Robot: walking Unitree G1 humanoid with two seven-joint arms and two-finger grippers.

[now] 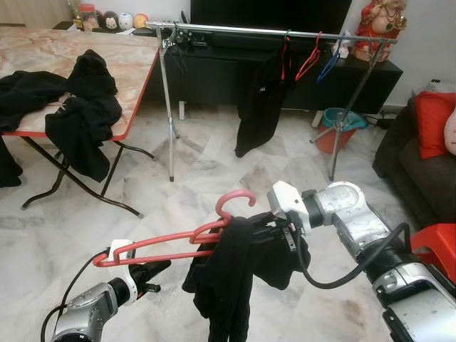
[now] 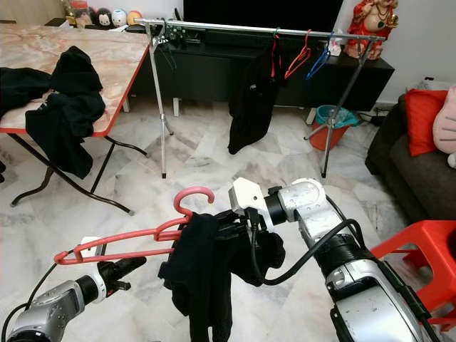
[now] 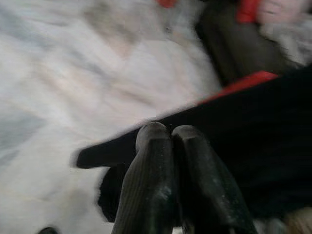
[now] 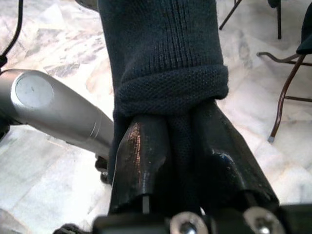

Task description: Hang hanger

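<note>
In the left eye view, a red hanger is held above the marble floor, with a black garment draped over its right half. The left end effector is seen just under the hanger's left end, and the right end effector at the garment. Beyond, a clothes rack carries a hung black garment, and a folding table bears dark clothes.

In the left wrist view, the fingers are pressed together with nothing between them.

In the right wrist view, the fingers are clamped on knitted black fabric.
</note>
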